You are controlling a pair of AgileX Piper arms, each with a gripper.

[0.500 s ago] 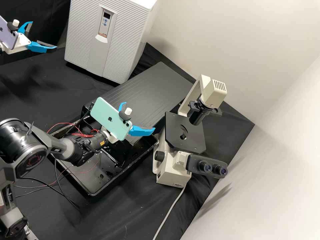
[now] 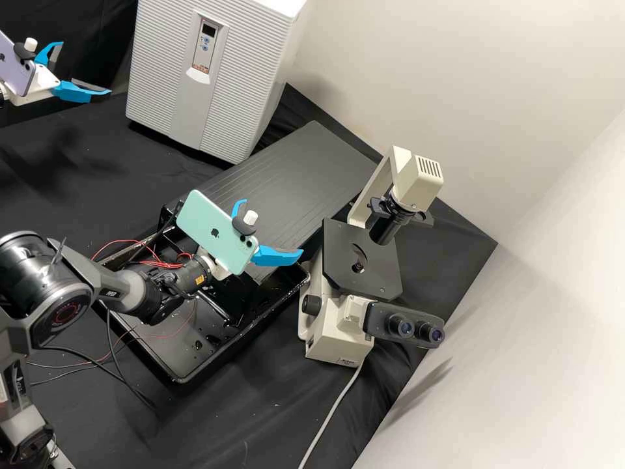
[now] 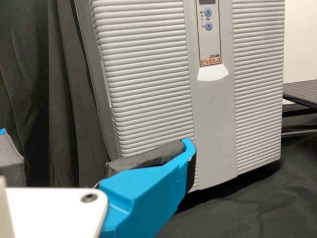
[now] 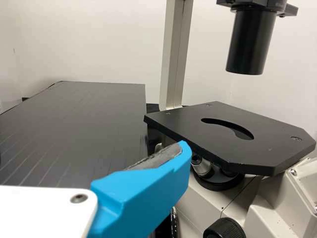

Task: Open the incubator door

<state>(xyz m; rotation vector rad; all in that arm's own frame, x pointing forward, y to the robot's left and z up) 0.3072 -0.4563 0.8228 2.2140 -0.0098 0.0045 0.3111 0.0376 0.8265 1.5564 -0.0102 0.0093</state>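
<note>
- Your incubator point(image 2: 270, 98) stands upright at the far end of the bench, and its ribbed door point(image 2: 156, 78) looks shut.
- Your left gripper point(image 2: 86, 68) is just left of the incubator, its two fingers spread apart with nothing between them; the high view shows a dark gap between it and the door.
- Your right gripper point(image 2: 274, 227) also has its fingers apart and holds nothing. It hangs over the tray point(image 2: 228, 345), left of the microscope point(image 2: 338, 329).
- You are, I judge, at the approach, with no part of the opening done.
- The next move probably calls for a fingertip behind the door's left edge, or in the pale notch point(image 3: 212, 73) under the panel point(image 3: 210, 39). I cannot tell which one frees it, nor where it hinges.
- Go in square to the front and you could shove the door tighter shut, or push the whole incubator back.
- Hook too shallowly and the pad may skid off the smooth ribs, because they give little to catch.
- Slide too high along the middle strip and you might press a button on the panel.
- If it swings toward you, the left gripper or its phone point(image 2: 14, 68) could stand in its path.
- Leave the right gripper where it is: a careless swing right could knock the microscope's stage point(image 4: 228, 134).
</note>
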